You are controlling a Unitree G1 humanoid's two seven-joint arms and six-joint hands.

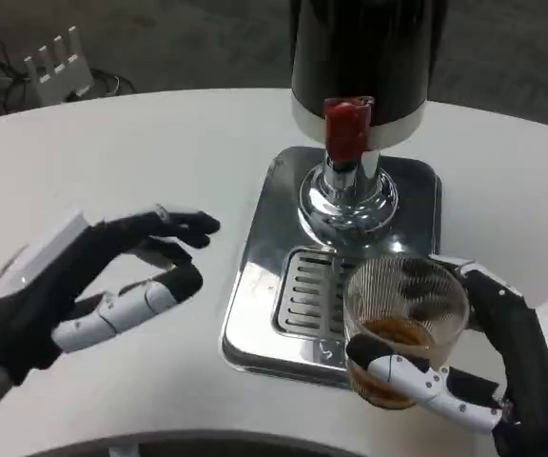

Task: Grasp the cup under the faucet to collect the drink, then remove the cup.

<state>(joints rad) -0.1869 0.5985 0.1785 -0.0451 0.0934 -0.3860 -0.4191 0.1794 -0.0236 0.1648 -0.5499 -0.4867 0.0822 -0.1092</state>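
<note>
Since the ribbed clear glass cup (405, 328) already carries amber drink in its lower part and sits near and right of the spout, off the front edge of the tray, filling looks done and removal under way; setting it down clear of the machine appears to remain.

Item: right hand (483, 367), black and white, wrapped round the cup, thumb across its near wall, fingers behind. Holding.

Item: left hand (103, 281), black fingers with white segments, spread and holding nothing, hovering over the surface well left of the tray.

Item: drink dispenser (364, 57), black cylindrical body, glossy, far centre, with a white band at its base.

Item: red faucet lever (347, 124), plastic, matte, above a polished chrome collar.

Item: drip tray (255, 305), mirror-finish metal, rounded square, with a slotted grille at centre.

Item: white round surface (160, 152), smooth, matte.

Item: small white pronged object (55, 62), far left beyond the surface edge; kind cannot be told.
</note>
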